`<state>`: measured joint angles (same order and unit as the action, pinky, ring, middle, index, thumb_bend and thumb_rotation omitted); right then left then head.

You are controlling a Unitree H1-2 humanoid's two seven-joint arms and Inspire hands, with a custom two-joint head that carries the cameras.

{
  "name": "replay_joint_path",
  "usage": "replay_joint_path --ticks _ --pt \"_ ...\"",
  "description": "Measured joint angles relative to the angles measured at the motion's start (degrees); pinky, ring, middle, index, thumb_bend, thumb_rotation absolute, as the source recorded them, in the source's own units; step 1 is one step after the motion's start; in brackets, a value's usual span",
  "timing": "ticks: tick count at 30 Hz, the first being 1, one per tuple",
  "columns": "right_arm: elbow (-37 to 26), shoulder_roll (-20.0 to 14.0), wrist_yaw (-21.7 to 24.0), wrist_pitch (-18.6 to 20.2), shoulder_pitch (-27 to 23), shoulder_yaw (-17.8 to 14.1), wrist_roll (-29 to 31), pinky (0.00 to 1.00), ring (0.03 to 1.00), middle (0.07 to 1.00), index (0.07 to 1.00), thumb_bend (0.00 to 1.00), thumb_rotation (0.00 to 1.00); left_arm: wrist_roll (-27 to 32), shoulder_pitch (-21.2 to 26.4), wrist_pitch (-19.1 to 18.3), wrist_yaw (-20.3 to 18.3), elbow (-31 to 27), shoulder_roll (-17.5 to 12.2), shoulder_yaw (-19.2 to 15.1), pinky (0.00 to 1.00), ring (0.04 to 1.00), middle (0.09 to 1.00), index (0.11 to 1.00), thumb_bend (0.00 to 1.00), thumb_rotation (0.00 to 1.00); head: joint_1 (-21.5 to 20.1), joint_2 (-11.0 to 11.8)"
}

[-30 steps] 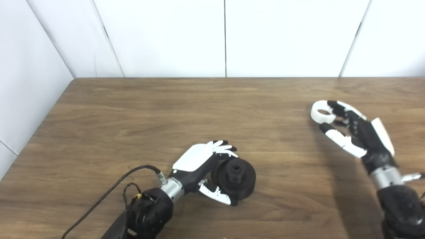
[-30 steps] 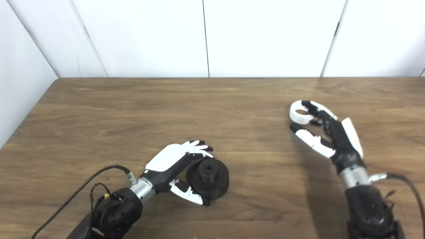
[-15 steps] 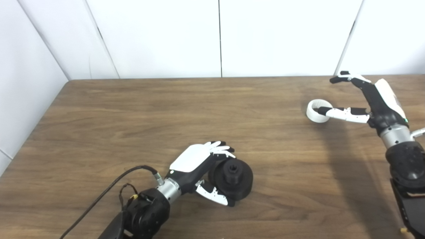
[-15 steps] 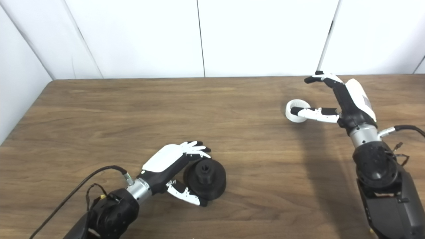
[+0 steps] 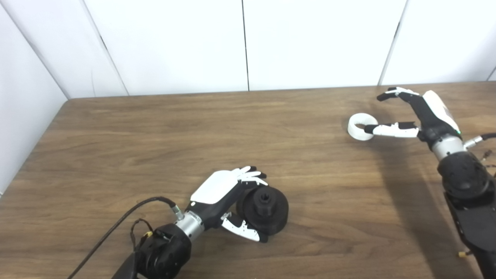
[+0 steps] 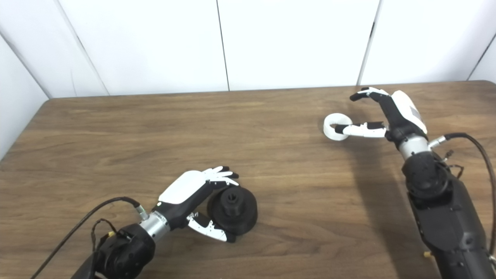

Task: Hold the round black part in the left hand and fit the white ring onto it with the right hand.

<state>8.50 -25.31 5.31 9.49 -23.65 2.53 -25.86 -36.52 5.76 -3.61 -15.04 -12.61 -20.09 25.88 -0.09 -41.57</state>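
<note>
The left hand point(image 5: 228, 197) lies low near the front, palm turned down and to the right, fingers point(image 5: 254, 176) curled together above and thumb reaching underneath in a cupped grip. The right hand point(image 5: 420, 114) is raised at the far right, fingers point(image 5: 391, 93) spread and arched, thumb stretched out leftward.

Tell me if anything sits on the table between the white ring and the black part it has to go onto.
Nothing visible does. Bare table lies between the white ring, at the right hand, and the round black part held by the left hand.
</note>
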Motion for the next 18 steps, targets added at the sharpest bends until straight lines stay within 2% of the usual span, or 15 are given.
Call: replay_joint_path --ticks 18 --pt "7.40 -0.18 0.11 -1.29 -3.47 3.25 -0.43 0.87 0.950 0.890 0.747 0.98 0.43 0.08 -0.39 -0.22 0.00 -0.01 0.23 -0.32 0.97 0.970 0.898 0.597 0.83 0.30 0.26 0.09"
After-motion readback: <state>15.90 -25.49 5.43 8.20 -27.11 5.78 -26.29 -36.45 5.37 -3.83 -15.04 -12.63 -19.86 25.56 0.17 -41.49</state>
